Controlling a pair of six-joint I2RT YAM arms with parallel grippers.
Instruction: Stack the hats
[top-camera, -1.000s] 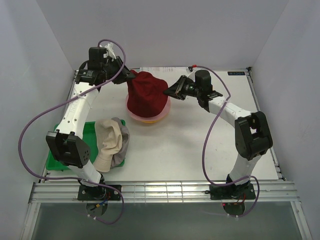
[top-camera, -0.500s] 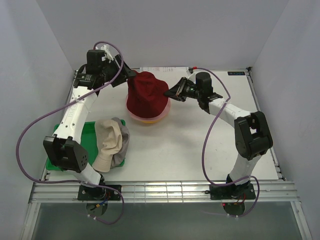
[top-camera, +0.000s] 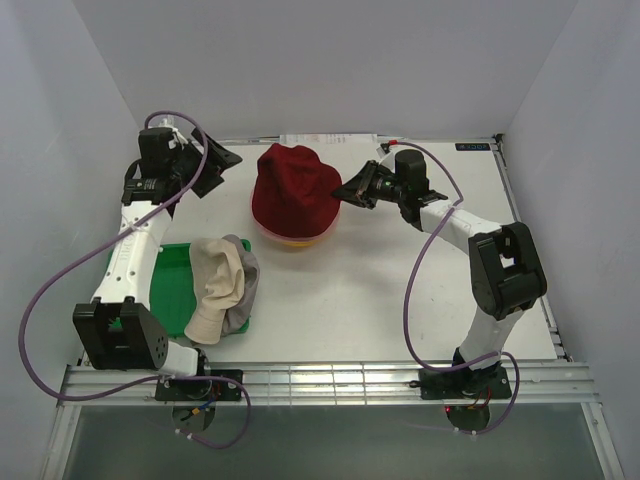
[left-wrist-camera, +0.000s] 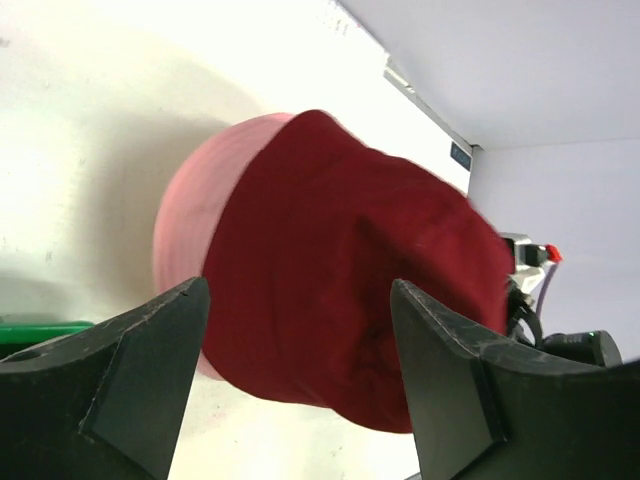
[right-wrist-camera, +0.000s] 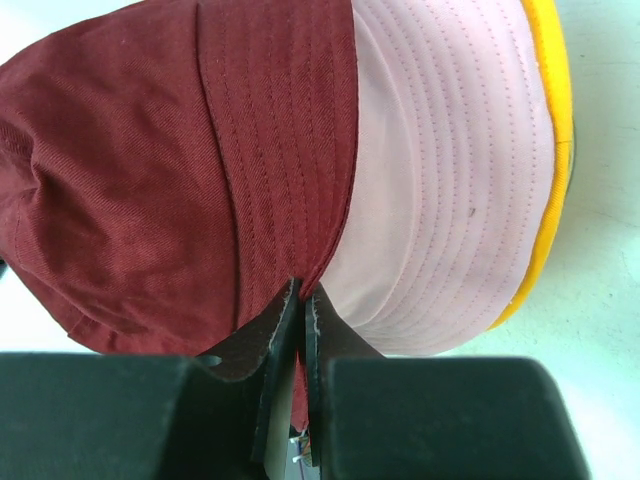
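At the far middle, we are pinching the brim of the dark red hat (top-camera: 292, 190) with our right gripper (right-wrist-camera: 302, 295); our left gripper (top-camera: 222, 165) is hovering spread, apart.

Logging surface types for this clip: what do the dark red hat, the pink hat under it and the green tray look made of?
The dark red hat: woven cotton-like twill, matte; diagonal weave and stitched brim rows show.
The pink hat: similar matte fabric, rows of stitching.
The green tray: probably smooth plastic, uniform colour, flat.
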